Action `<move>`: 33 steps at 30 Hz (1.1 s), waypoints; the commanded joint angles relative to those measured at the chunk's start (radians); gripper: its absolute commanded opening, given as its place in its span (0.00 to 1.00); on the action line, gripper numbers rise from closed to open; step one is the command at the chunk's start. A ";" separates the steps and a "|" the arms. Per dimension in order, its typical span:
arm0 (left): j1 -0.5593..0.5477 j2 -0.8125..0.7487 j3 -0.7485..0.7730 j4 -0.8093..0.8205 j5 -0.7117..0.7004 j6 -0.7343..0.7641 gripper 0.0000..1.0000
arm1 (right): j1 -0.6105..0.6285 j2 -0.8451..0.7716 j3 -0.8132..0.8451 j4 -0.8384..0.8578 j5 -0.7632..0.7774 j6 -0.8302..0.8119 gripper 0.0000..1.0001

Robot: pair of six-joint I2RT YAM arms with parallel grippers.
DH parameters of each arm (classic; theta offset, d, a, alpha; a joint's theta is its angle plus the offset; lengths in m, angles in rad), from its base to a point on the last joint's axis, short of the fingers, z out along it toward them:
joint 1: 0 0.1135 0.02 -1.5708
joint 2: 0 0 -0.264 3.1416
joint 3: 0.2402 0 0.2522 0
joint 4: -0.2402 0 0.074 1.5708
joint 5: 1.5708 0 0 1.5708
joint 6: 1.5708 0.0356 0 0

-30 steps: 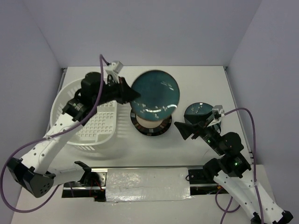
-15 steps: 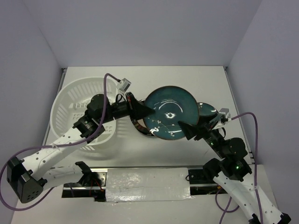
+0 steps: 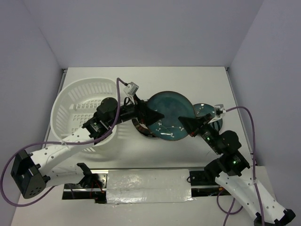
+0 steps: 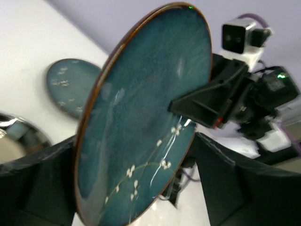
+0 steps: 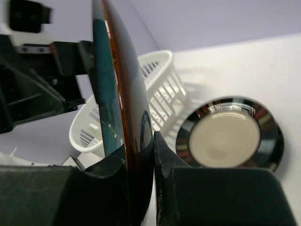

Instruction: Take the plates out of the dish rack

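A large dark teal plate (image 3: 170,115) with pale specks hangs tilted above the table between both grippers. My right gripper (image 5: 141,141) is shut on its rim, one finger on each face (image 3: 186,123). My left gripper (image 3: 153,115) stands open around the opposite edge, with a gap beside its right finger (image 4: 235,188). In the left wrist view the teal plate (image 4: 141,117) fills the middle. The beige-centred, black-rimmed plate (image 5: 225,134) lies flat on the table, partly under the held plate (image 3: 140,128). The white dish rack (image 3: 84,101) stands at the left with no plate showing in it.
A smaller teal plate (image 3: 209,113) with pale specks lies flat on the table behind my right gripper, also in the left wrist view (image 4: 70,84). The left forearm crosses the rack's right rim. Grey walls close the table at back and sides.
The left arm carried the teal plate right and down from beside the rack to the right gripper. The right gripper closed on its rim, and the left jaws opened.
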 commanded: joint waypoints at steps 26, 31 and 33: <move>-0.317 -0.056 -0.114 -0.173 -0.863 0.506 0.99 | -1.016 0.564 0.111 0.085 -0.504 0.217 0.00; -0.427 -0.087 -0.168 -0.120 -0.997 0.621 0.99 | -1.048 0.578 0.060 0.116 -0.503 0.213 0.00; -0.433 -0.116 -0.233 -0.071 -0.997 0.629 0.99 | -1.059 0.577 0.043 0.109 -0.483 0.187 0.00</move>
